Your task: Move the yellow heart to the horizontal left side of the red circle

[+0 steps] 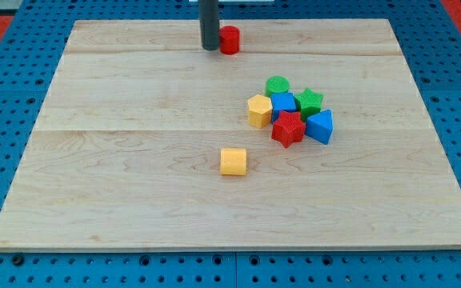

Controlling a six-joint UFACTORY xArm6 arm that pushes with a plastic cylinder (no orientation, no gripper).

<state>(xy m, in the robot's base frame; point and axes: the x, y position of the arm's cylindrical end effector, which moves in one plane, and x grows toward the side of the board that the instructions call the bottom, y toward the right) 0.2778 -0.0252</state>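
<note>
The red circle block (230, 39) sits near the view's top, a little left of centre. My tip (210, 48) stands right beside it on its left, touching or nearly so. A yellow block (233, 161), likely the heart, lies alone below the board's centre, far from my tip. A second yellow block (259, 110), hexagon-like, sits at the left of a cluster.
A tight cluster right of centre holds a green round block (278, 85), a blue block (283, 102), a green star (310, 102), a red star (288, 129) and a blue triangular block (321, 126). The wooden board (134, 184) lies on a blue pegboard.
</note>
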